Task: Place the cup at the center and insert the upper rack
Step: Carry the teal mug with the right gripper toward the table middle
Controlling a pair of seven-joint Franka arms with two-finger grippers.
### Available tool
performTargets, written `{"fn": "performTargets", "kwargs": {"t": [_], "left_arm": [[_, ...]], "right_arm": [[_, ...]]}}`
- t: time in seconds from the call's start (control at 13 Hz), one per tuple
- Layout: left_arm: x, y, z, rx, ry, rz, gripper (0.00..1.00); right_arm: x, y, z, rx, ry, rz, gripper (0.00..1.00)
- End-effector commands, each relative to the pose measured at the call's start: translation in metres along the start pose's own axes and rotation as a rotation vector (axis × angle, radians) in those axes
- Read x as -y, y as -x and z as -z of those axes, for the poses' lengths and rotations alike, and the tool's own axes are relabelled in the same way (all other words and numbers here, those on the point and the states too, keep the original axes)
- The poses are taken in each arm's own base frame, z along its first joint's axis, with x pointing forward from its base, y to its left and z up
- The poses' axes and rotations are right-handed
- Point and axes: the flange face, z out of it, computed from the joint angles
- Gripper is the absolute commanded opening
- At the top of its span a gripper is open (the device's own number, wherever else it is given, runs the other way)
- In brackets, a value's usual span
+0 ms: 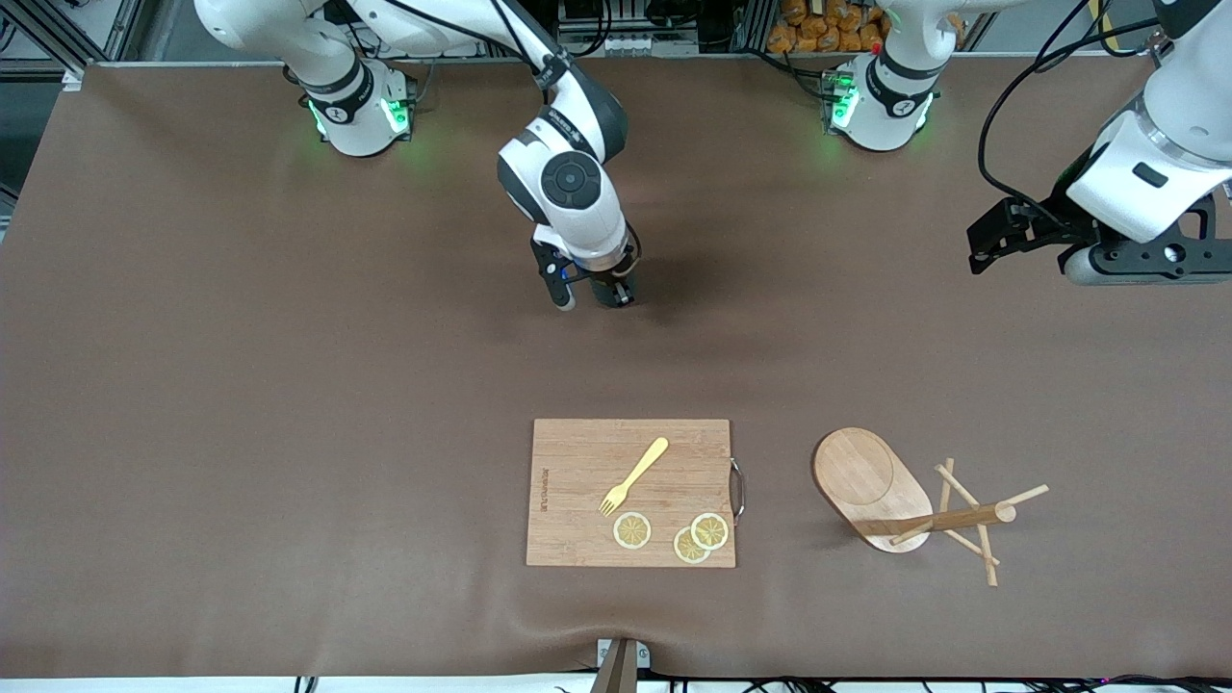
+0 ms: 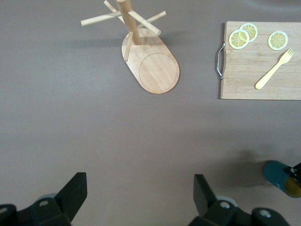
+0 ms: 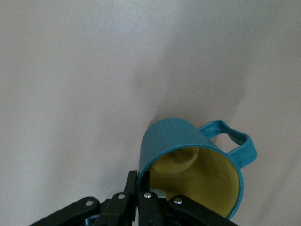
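My right gripper (image 1: 594, 292) (image 3: 141, 181) is shut on the rim of the dark teal cup (image 1: 616, 291) (image 3: 178, 141), one finger inside its yellow interior and one outside. The cup hangs tilted, low over the middle of the table; whether it touches the cloth I cannot tell. In the left wrist view the cup (image 2: 281, 174) sits at the picture's edge. The upper rack (image 1: 953, 520) (image 2: 155, 68), a wooden mug tree with crossing pegs, stands on its oval base toward the left arm's end, nearer the front camera. My left gripper (image 1: 980, 252) (image 2: 140, 188) waits open in the air above that end.
A rectangular wooden cutting board (image 1: 577, 481) (image 2: 249, 80) lies between the cup and the front edge, beside the mug tree. A yellow fork (image 1: 635, 474) and three lemon slices (image 1: 632, 530) lie on it. A metal handle (image 1: 737, 489) faces the tree.
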Motion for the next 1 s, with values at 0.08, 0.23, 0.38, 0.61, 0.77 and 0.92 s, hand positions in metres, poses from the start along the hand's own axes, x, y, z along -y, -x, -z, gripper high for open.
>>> {"fn": "performTargets", "kwargs": {"t": [0.08, 0.23, 0.38, 0.61, 0.77, 0.92], "left_arm": [[-0.002, 0.003, -0.004, 0.007, -0.008, 0.014, 1.0], [-0.001, 0.003, -0.004, 0.005, -0.009, 0.014, 1.0], [-0.001, 0.002, -0.003, 0.004, -0.008, 0.016, 1.0], [-0.003, 0.001, -0.002, -0.008, -0.006, 0.011, 1.0], [-0.006, 0.001, -0.001, -0.016, -0.004, 0.008, 1.0], [-0.011, 0.001, 0.0, -0.021, 0.0, 0.0, 1.0]], "right_arm": [[0.005, 0.016, -0.003, 0.049, 0.012, -0.062, 0.0], [0.006, 0.019, 0.0, 0.052, 0.007, -0.059, 0.83], [-0.005, 0.04, -0.001, 0.044, 0.004, -0.021, 1.0], [0.009, 0.031, 0.016, 0.055, -0.02, -0.003, 1.0], [0.015, 0.026, 0.034, 0.055, -0.008, 0.069, 1.0], [0.024, 0.007, 0.059, 0.054, 0.014, 0.117, 1.0]]}}
